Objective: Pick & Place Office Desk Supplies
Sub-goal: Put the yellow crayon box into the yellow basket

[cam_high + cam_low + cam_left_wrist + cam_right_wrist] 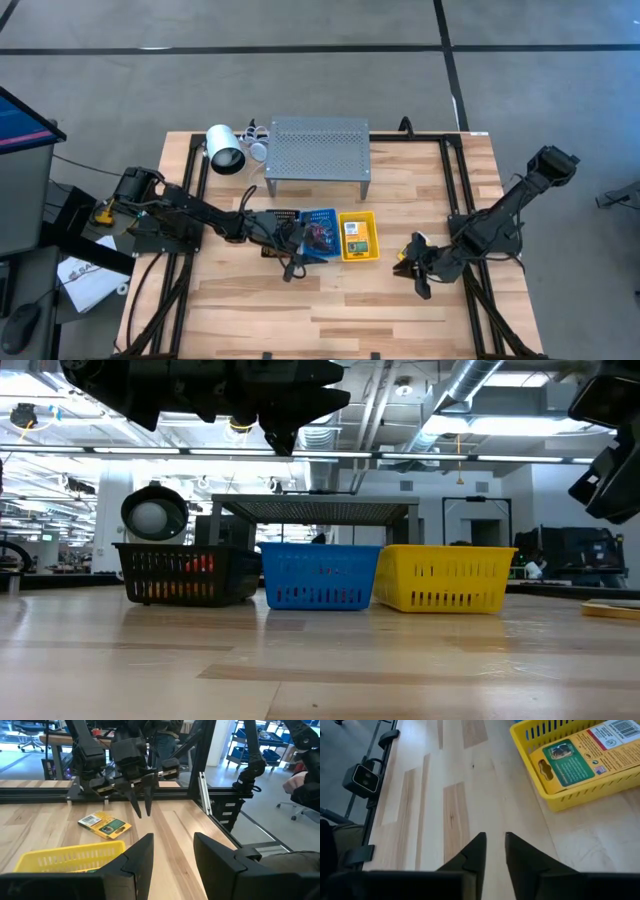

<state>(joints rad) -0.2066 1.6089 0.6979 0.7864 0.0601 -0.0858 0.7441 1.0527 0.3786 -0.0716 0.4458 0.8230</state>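
Crayon box [580,757], yellow with green label, lies in yellow basket [600,790].

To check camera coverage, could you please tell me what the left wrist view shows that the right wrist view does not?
Only the left wrist view: a loose yellow-and-green crayon box lying on the wooden table, the right hand hanging beyond it. Only the right wrist view: a second crayon box, face up inside the basket. Both: the yellow slotted plastic basket and the table.

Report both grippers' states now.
Left gripper: open, holding nothing.
Right gripper: slightly parted, empty, above bare table.
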